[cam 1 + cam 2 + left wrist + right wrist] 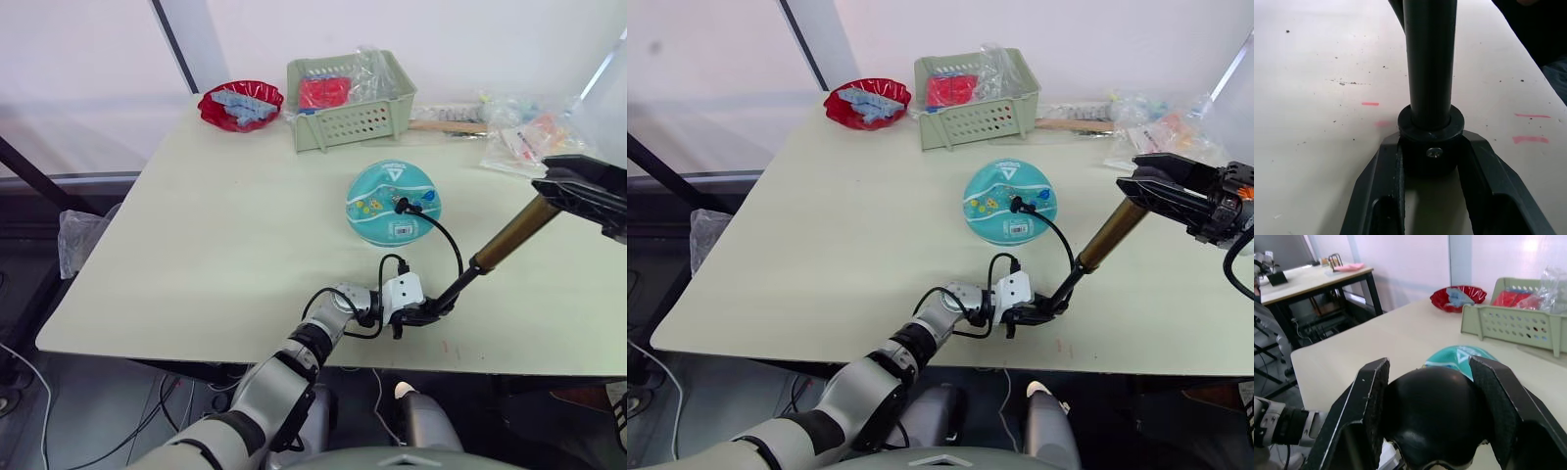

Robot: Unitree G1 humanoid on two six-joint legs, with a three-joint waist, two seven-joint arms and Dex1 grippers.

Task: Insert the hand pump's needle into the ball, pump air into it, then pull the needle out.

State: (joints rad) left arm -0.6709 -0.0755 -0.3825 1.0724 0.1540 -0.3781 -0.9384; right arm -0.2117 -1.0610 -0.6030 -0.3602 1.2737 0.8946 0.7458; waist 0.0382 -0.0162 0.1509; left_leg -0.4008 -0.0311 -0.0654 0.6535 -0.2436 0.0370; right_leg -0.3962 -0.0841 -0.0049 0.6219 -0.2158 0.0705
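Observation:
The teal ball (394,203) rests on the table (216,245), right of centre. The hand pump (507,238) leans from the front edge up to the right, its brass barrel tilted. My left gripper (423,313) is shut on the pump's black lower cap (1430,142), with a finger on each side. My right gripper (1156,186) is shut on the pump's black handle (1430,421) at the upper end. The thin black hose (453,245) arcs from the pump's foot to a black fitting (402,205) sitting on top of the ball. The needle is hidden there.
A green basket (351,98) with red items and a red bowl (240,104) stand at the back of the table. Plastic bags (529,132) and a wooden stick (446,125) lie at the back right. The pump's foot is close to the table's front edge.

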